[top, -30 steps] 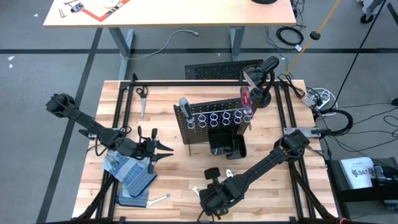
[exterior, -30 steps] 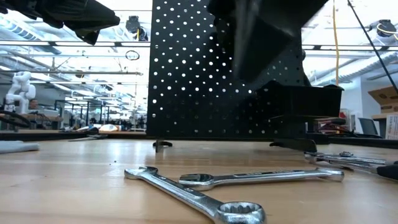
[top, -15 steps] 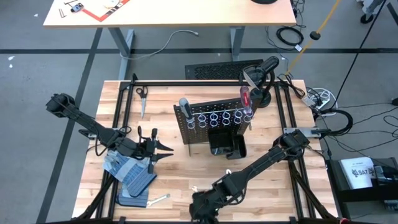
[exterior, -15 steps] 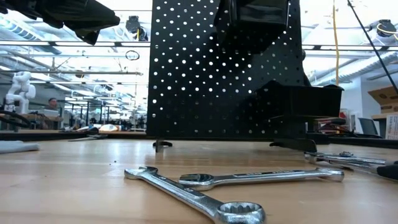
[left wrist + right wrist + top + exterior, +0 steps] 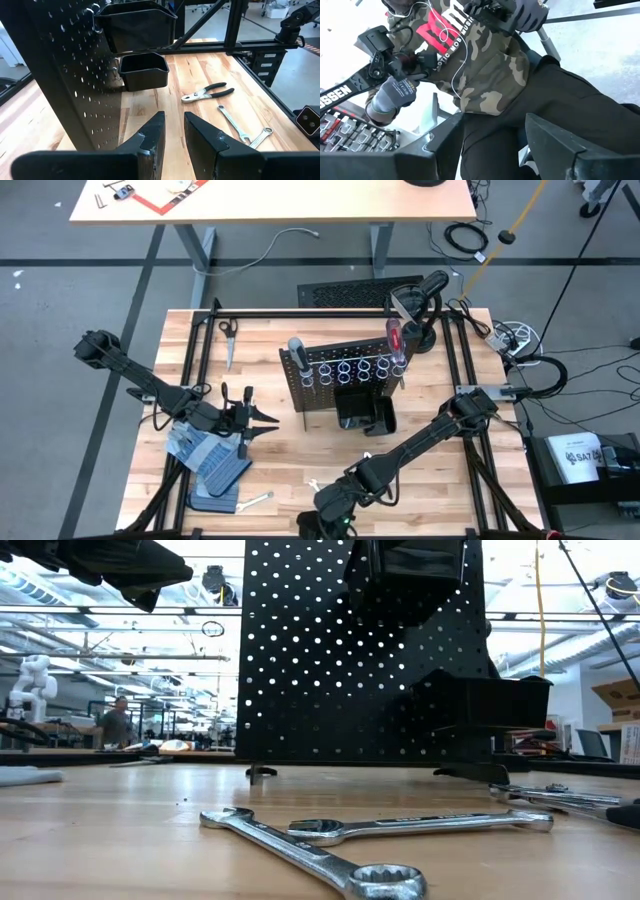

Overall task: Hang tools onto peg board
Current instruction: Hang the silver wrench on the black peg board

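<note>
since a second ago the right arm has swung from beside the black bin toward the near edge of the worktop (image 5: 280, 465), and its right gripper (image 5: 322, 520) now sits at that edge with its fingers about half open and nothing between them. its wrist view looks off the worktop at a person in a camouflage top and grey gloves, seated just beyond the edge.

near that same front edge two silver wrenches (image 5: 330, 840) lie flat on the wood, crossing each other, one with its ring end closest to the low camera. a little farther in, black-and-silver pliers (image 5: 207, 92) lie on the worktop with a wrench pair (image 5: 245, 132) near them.

left of centre, the left gripper (image 5: 262, 420) hovers over the worktop above a pair of blue-grey gloves (image 5: 205, 455), pointing toward the peg board (image 5: 345, 375); its fingers (image 5: 150, 137) stand slightly parted with only a narrow gap and hold nothing.

in the middle of the worktop the peg board stands upright, with a black bin (image 5: 365, 415) in front. a screwdriver with a grey handle (image 5: 297, 350) sticks up at its left end and one with a red handle (image 5: 395, 340) at its right end, both seated in the row of silver rings (image 5: 350, 368).

farther back, scissors (image 5: 228, 335) lie near the far left corner.
</note>
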Controlling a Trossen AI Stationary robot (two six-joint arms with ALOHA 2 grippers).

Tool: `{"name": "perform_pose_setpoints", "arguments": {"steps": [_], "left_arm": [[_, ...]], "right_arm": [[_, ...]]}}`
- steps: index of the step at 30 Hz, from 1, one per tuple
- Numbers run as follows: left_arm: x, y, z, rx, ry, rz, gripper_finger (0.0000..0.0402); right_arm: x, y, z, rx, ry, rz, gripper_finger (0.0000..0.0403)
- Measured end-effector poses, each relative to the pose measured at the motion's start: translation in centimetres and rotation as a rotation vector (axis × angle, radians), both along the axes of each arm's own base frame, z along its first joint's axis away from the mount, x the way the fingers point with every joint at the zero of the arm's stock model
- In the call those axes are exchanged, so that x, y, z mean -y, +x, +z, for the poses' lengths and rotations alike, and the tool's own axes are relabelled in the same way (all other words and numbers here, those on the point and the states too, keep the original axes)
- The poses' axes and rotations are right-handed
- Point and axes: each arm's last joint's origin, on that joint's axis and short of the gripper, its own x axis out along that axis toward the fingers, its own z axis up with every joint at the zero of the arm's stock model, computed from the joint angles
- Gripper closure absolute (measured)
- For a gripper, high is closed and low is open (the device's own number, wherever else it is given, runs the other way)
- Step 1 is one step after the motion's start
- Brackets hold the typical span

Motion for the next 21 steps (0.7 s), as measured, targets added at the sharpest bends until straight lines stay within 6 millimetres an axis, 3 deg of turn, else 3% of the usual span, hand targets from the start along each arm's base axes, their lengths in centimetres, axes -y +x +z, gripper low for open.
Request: {"name": "perform_pose_setpoints", "arguments": {"steps": [15, 18, 21], "left_arm": [[0.0, 0.0, 0.0, 0.000, 0.000, 0.000, 0.0320], [0.0, 0.0, 0.0, 0.000, 0.000, 0.000, 0.0320], [0.0, 0.0, 0.0, 0.000, 0.001, 0.000, 0.0320]], "right_arm": [[0.0, 0.0, 0.1, 0.034, -0.001, 0.003, 0.0202], [-0.5, 0.0, 1.1, 0.141, 0.068, 0.014, 0.0202], [-1.3, -0.8, 3.4, 0.355, 0.178, 0.099, 0.0202]]}}
